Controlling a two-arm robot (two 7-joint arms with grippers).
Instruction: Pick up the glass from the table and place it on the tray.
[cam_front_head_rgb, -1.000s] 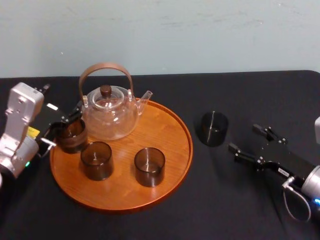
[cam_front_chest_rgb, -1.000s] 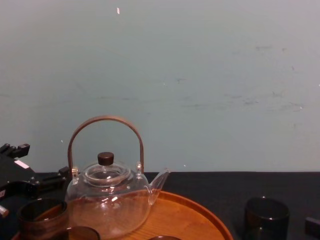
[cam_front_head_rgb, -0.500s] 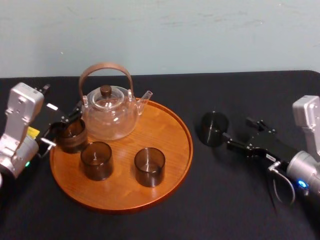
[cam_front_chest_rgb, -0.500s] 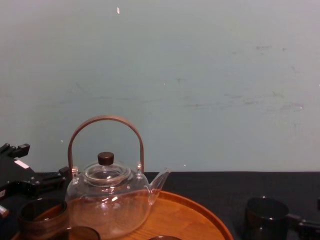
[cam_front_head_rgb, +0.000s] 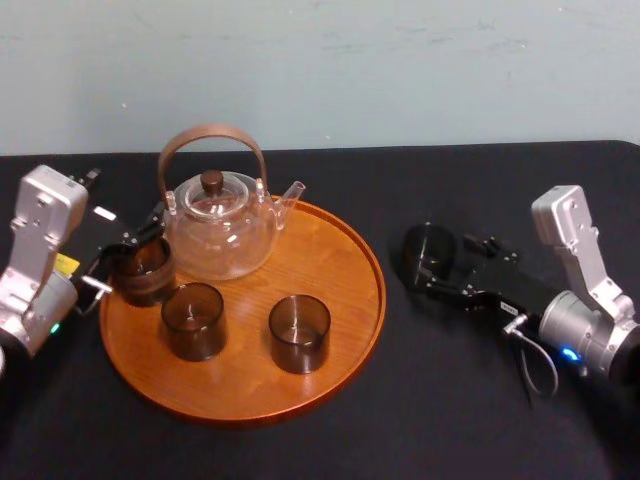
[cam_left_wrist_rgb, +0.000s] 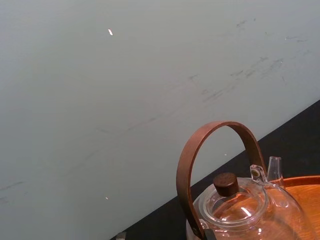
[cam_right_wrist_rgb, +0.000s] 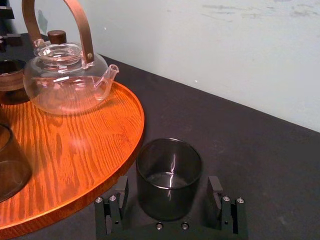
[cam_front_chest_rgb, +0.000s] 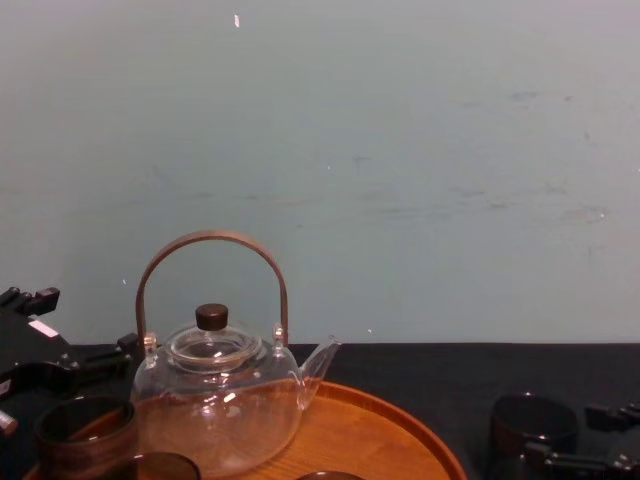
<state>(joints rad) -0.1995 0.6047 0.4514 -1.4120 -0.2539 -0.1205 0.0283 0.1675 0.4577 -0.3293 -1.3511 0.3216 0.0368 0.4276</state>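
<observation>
A dark smoked glass (cam_front_head_rgb: 428, 252) stands on the black table, just right of the round orange-brown tray (cam_front_head_rgb: 345, 290). My right gripper (cam_front_head_rgb: 443, 262) is open around the glass, with one finger on each side of it and small gaps showing in the right wrist view, where the glass (cam_right_wrist_rgb: 168, 172) sits between the jaws of the gripper (cam_right_wrist_rgb: 168, 186). The chest view has the glass (cam_front_chest_rgb: 532, 425) at the lower right. My left gripper (cam_front_head_rgb: 125, 252) rests at the tray's left edge, open above and behind another dark glass (cam_front_head_rgb: 142, 270) that stands on the tray.
A clear glass teapot (cam_front_head_rgb: 220, 225) with a brown hoop handle stands at the tray's back left. Two more dark glasses (cam_front_head_rgb: 193, 320) (cam_front_head_rgb: 299, 333) sit in the tray's front half. Bare wood lies on the tray's right side, nearest the table glass.
My right gripper has slid leftward across the table until its fingers stand on both sides of the glass. The left arm and everything on the tray stayed still.
</observation>
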